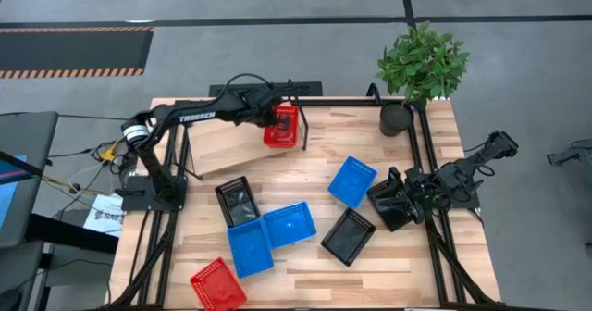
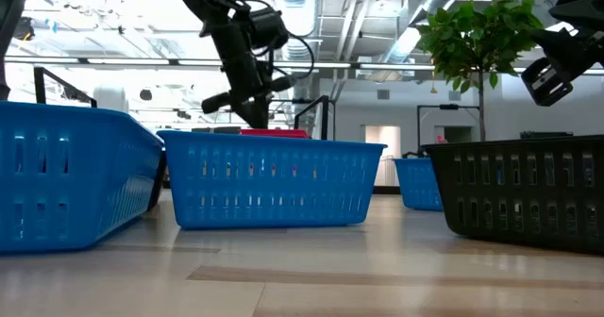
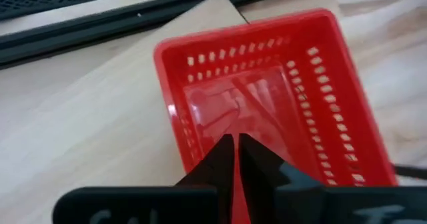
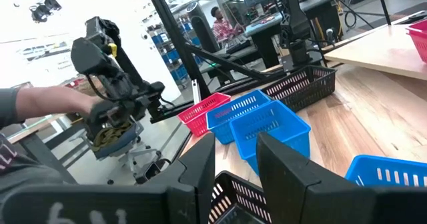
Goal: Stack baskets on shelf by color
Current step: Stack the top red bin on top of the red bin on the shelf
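Note:
My left gripper [image 1: 277,117] reaches over the right end of the tilted plywood shelf [image 1: 227,144] and is shut on nothing, over a red basket [image 1: 280,128]. The basket also shows in the left wrist view [image 3: 267,84], above the board [image 3: 80,117]. I cannot tell whether it rests on the shelf. In the low view only its rim [image 2: 274,131] shows, behind a blue basket. My right gripper [image 1: 384,200] is open at the table's right edge and points level toward the left. A black basket [image 4: 233,197] sits just below its fingers, and I see no touch. My left gripper [image 3: 236,159] has no wall of the red basket between its two fingers. The fingers come from above, slanting down into the basket's open top. The basket sits level, open side up.
On the tabletop lie three blue baskets [image 1: 351,181] [image 1: 289,223] [image 1: 248,248], three black ones [image 1: 239,203] [image 1: 349,235] and a red one [image 1: 219,285] at the near left. A potted plant [image 1: 421,70] stands at the far right corner. A person's hand [image 4: 47,107] shows beyond the table.

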{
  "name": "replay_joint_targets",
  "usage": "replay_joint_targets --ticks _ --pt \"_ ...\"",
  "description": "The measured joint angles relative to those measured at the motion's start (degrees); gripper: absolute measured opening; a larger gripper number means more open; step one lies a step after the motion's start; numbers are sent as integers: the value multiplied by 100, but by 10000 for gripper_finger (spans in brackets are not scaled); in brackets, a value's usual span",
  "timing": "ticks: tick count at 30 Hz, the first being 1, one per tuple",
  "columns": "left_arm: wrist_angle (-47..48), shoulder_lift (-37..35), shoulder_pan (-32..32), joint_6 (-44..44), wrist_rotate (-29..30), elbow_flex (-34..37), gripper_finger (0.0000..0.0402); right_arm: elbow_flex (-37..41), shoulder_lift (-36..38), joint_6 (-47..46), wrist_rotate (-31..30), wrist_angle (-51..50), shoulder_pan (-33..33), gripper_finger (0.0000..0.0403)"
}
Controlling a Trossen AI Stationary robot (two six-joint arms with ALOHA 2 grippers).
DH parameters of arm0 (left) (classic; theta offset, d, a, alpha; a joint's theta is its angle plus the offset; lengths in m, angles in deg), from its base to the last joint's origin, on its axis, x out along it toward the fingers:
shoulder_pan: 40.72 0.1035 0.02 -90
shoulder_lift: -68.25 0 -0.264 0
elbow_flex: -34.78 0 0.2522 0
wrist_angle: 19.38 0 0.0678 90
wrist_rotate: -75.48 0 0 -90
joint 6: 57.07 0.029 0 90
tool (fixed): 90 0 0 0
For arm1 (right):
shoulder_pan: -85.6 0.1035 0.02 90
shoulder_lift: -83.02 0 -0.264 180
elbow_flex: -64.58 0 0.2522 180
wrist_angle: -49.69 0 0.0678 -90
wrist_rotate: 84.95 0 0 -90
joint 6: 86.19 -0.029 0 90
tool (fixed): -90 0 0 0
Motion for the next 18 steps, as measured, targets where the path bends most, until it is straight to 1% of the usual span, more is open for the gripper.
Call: replay_joint_targets --ticks 4,7,10,18 --pt "64 87 109 69 100 0 2 -2 -1 0 0 0 0 133" --pt "315 80 115 -326 356 -7 2 -2 0 4 0 0 0 133" --pt "661 54 113 -593 457 -4 1 0 0 8 0 0 0 134" --pt "839 33 24 -955 418 -4 0 -1 0 9 0 -1 0 133"
